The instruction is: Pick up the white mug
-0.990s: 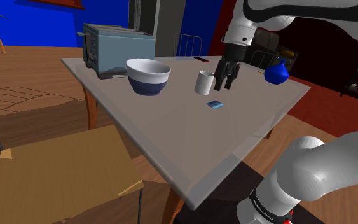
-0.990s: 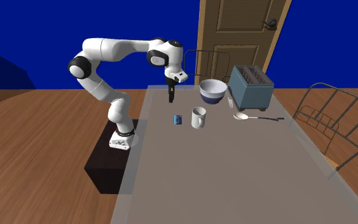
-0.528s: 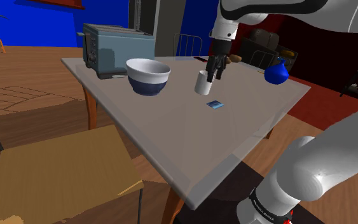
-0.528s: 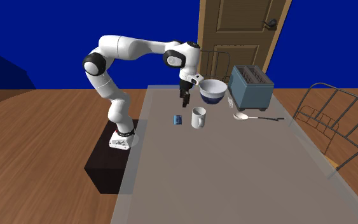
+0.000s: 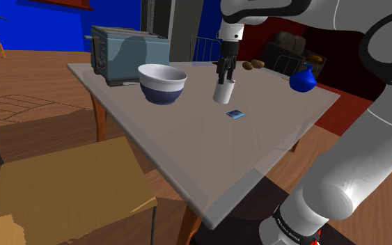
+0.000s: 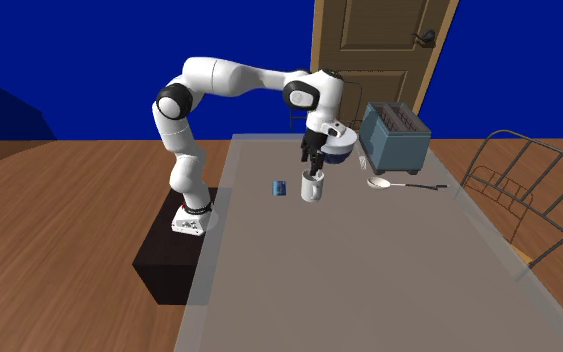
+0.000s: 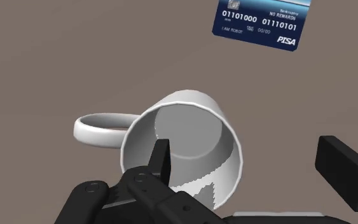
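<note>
Hovering with gripper [image 7: 254,170] spread open over white mug [image 7: 190,127], standing upright on table [image 5: 187,153] beside blue card [image 7: 263,22]; straddling mug's wall, one finger inside, one outside, likely readying a rim pinch.

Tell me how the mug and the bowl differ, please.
The mug is all white; the bowl is white inside, blue low outside. The mug is narrow with a handle; the bowl is wide, without one. The open claw straddles the mug's wall; the bowl stands free. Both stand upright on the table.
</note>
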